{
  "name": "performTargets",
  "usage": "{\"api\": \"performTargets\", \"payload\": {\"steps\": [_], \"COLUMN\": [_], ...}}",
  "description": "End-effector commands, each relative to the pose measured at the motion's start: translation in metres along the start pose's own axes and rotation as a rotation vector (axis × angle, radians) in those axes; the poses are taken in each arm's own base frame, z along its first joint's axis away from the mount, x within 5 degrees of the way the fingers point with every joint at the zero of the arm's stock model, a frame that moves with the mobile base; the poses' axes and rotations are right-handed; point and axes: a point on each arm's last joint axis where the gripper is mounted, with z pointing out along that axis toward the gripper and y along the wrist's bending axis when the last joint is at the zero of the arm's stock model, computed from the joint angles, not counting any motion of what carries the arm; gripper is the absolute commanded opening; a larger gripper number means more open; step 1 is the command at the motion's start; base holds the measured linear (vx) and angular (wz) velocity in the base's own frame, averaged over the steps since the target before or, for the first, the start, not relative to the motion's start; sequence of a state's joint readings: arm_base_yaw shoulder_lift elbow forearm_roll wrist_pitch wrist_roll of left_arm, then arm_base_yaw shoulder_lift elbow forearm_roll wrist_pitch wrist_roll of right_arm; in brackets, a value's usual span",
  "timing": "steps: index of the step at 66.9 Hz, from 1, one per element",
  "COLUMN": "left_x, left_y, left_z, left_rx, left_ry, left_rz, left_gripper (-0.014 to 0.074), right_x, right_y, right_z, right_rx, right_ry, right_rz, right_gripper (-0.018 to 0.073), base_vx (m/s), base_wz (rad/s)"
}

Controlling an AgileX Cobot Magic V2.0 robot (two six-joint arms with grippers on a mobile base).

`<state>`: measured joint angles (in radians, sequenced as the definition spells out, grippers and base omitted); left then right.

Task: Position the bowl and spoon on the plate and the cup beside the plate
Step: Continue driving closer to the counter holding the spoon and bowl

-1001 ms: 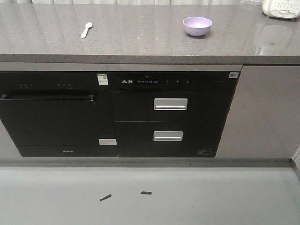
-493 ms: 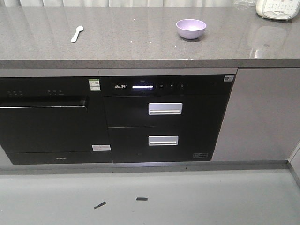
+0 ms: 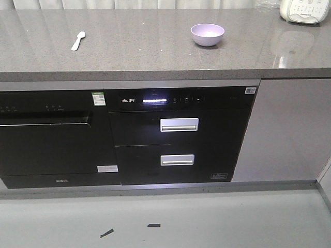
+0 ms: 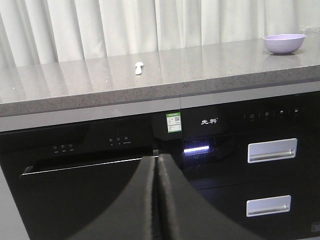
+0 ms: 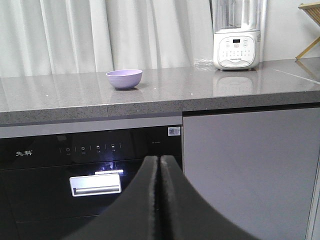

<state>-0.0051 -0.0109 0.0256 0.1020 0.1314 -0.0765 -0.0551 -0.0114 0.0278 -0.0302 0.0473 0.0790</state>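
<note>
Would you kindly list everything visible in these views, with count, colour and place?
bowl: one, lavender, countertop right of centre, empty
spoon: one, pale, countertop left
countertop: one, speckled grey, above the appliances
blender: one, white base, countertop far right
dishwasher: one, black, under counter, left
drawer unit: one, black, two silver handles, under counter, centre
floor scraps: two, dark, grey floor
curtain: white, behind counter
left tool: one, black, shut, empty
right tool: one, black, shut, empty
</note>
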Motion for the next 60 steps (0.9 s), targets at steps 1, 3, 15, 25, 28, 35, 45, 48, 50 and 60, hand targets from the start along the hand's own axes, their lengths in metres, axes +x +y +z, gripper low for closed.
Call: {"api": "performTargets", "payload": {"steps": [1,3,15,25,28,35,45,48,50,60], "left_x": [-0.0088,-0.0088,-0.0088,-0.0088,-0.0088,-0.0088,-0.0088,-0.0088,-0.0088,-0.0088], "left_y": [-0.0003,-0.0003,-0.0003,-0.0003,-0.0003,-0.0003,-0.0003,-0.0003,-0.0003,-0.0003], "left_z": [-0.001,-0.001,-0.001,-0.001,-0.001,-0.001,-0.001,-0.001,-0.001,-0.001], "left_rx": [0.004,0.004,0.004,0.004,0.004,0.004,0.004,0.004,0.004,0.004], "left_ry": [-0.077,-0.077,-0.077,-0.077,-0.077,-0.077,-0.077,-0.077,-0.077,-0.077], "left_rz": [-0.007,-0.007,-0.007,-0.007,-0.007,-0.007,-0.007,-0.007,-0.007,-0.007], "left_gripper": [-0.0006,-0.0006,-0.0006,-0.0006,-0.0006,-0.0006,-0.0006,-0.0006,-0.0006,-0.0006], "right_x": [-0.0055,-0.0055,-0.0055,-0.0055,-0.0055,-0.0055,-0.0055,-0.0055,-0.0055,-0.0055], "right_y": [0.0004,0.0004,0.0004,0.0004,0.0004,0.0004,0.0004,0.0004,0.0004,0.0004], "right_z": [-0.0009,-0.0009,-0.0009,-0.0009,-0.0009,-0.0009,-0.0009,-0.0009,-0.0009,-0.0009], "right_rx": [-0.004,-0.004,-0.004,-0.004,-0.004,-0.004,-0.004,-0.004,-0.004,-0.004], "right_ry": [-0.077,-0.077,-0.077,-0.077,-0.077,-0.077,-0.077,-0.077,-0.077,-0.077], "right_rz": [-0.007,-0.007,-0.007,-0.007,-0.007,-0.007,-0.007,-0.007,-0.007,-0.007], "right_gripper": [-0.0003,-0.0003,-0.0003,-0.0003,-0.0003,-0.0003,-0.0003,-0.0003,-0.0003,-0.0003], "base_vx": [0.07,0.07,0.07,0.08,0.08,0.08,0.09,0.09,0.09,0.08], "base_wz": [-0.02,-0.02,0.0,0.02,0.02,0.02,0.02,0.01,0.01,0.0]}}
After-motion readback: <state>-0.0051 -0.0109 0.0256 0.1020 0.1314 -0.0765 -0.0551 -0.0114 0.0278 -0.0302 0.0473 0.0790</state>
